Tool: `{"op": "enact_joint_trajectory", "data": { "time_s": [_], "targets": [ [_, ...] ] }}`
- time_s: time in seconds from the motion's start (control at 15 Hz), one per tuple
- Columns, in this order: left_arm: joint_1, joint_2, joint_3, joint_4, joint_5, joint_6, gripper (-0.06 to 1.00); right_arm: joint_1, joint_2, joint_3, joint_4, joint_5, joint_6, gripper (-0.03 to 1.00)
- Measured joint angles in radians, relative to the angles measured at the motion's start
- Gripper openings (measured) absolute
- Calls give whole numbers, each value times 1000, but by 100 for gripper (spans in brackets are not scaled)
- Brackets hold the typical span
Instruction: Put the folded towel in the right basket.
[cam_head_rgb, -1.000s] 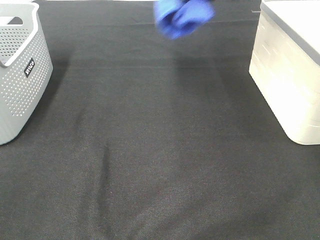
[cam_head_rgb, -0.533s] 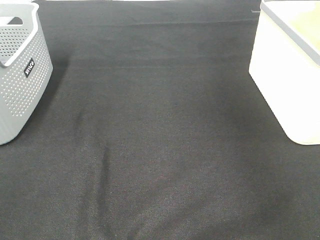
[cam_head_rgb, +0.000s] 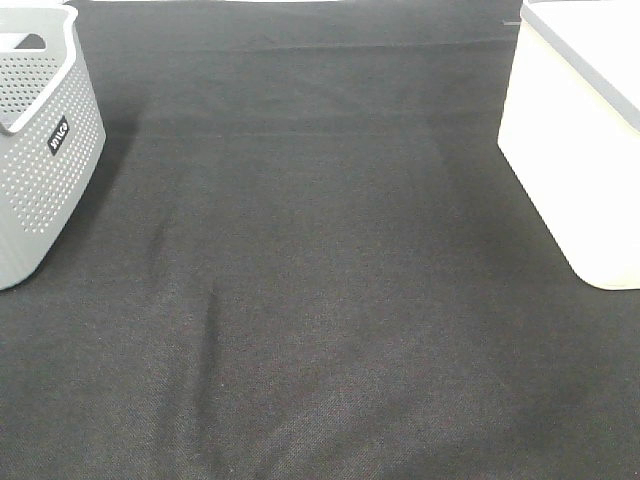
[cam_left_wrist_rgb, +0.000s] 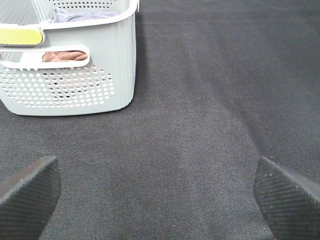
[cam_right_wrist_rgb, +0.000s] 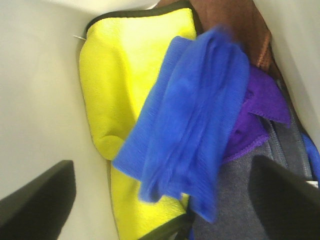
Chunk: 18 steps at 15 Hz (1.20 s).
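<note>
Black cloth (cam_head_rgb: 320, 300) covers the work surface.

Exterior high view. A grey basket (cam_head_rgb: 40, 150) with a perforated wall stands at the left edge of the cloth. A white basket (cam_head_rgb: 570, 170) stands well apart from the grey basket, at the right edge.

Left wrist view. The grey basket stands upright on the cloth. A pinkish-brown towel (cam_left_wrist_rgb: 65, 56) shows through its handle slot, and a pale lilac-grey towel (cam_left_wrist_rgb: 80, 15) lies above that, near the rim. A yellow-green patch (cam_left_wrist_rgb: 20, 36) sits at the basket's rim; what it is cannot be told. The left gripper (cam_left_wrist_rgb: 159, 200) is on the near side of the grey basket and apart from it. Its two dark ribbed fingers (cam_left_wrist_rgb: 27, 197) are spread wide, with only cloth between them.

Right wrist view. The right gripper (cam_right_wrist_rgb: 160, 210) points into the white basket, whose pale walls flank the contents. Its dark fingers (cam_right_wrist_rgb: 37, 205) are spread wide and pinch nothing. The blue towel (cam_right_wrist_rgb: 195, 125), loosely bunched and slightly blurred, is inside the white basket, across a yellow towel (cam_right_wrist_rgb: 115, 85) and a purple towel (cam_right_wrist_rgb: 260, 105). Whether it rests on them or is just above them cannot be told. A brown towel (cam_right_wrist_rgb: 230, 20) lies at the far end of the white basket, and a grey towel (cam_right_wrist_rgb: 240, 210) lies just beside the purple towel.
</note>
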Motion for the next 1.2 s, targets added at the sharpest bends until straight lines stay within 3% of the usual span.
{"op": "enact_joint_trajectory", "data": {
  "time_s": [0.2, 0.47, 0.6, 0.87, 1.0, 1.2],
  "targets": [
    [0, 0, 0, 0, 0, 0, 97, 61, -27, -21, -35, -1, 0, 96],
    [0, 0, 0, 1, 0, 0, 97, 340, -159, -48, -232, -9, 34, 96],
    [0, 0, 0, 1, 0, 0, 97, 382, -213, -11, -246, -11, 37, 96],
    [0, 0, 0, 1, 0, 0, 97, 422, -555, 419, -285, -12, 109, 96],
    [0, 0, 0, 1, 0, 0, 97, 422, -886, 800, -305, -39, 128, 96],
    [0, 0, 0, 1, 0, 0, 97, 422, -1276, 1129, -307, -82, 134, 96]
  ]
}}
